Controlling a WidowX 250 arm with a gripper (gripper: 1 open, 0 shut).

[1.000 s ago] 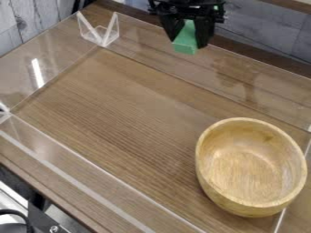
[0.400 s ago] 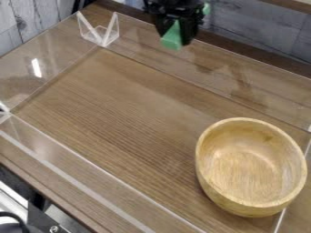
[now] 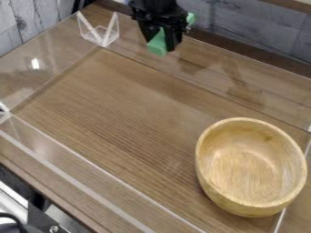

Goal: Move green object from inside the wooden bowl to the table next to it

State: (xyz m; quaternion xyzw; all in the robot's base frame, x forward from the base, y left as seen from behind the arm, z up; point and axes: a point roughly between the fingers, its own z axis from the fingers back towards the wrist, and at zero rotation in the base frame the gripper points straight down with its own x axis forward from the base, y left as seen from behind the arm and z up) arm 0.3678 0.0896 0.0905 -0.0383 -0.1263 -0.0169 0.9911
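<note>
The green object [image 3: 159, 41] hangs in the air at the top of the view, pinched between the black fingers of my gripper [image 3: 161, 27], well above the far side of the table [image 3: 122, 109]. My gripper is shut on it, and its lower end pokes out below the fingers. The wooden bowl [image 3: 252, 165] sits at the near right with nothing inside it, far from the gripper.
Low clear acrylic walls [image 3: 49, 164] edge the tabletop on the left, near and far sides. A small clear bracket [image 3: 97, 29] stands at the far left corner, just left of the gripper.
My gripper has carried the green object leftward along the far edge, away from the bowl. The bowl has stayed put.
</note>
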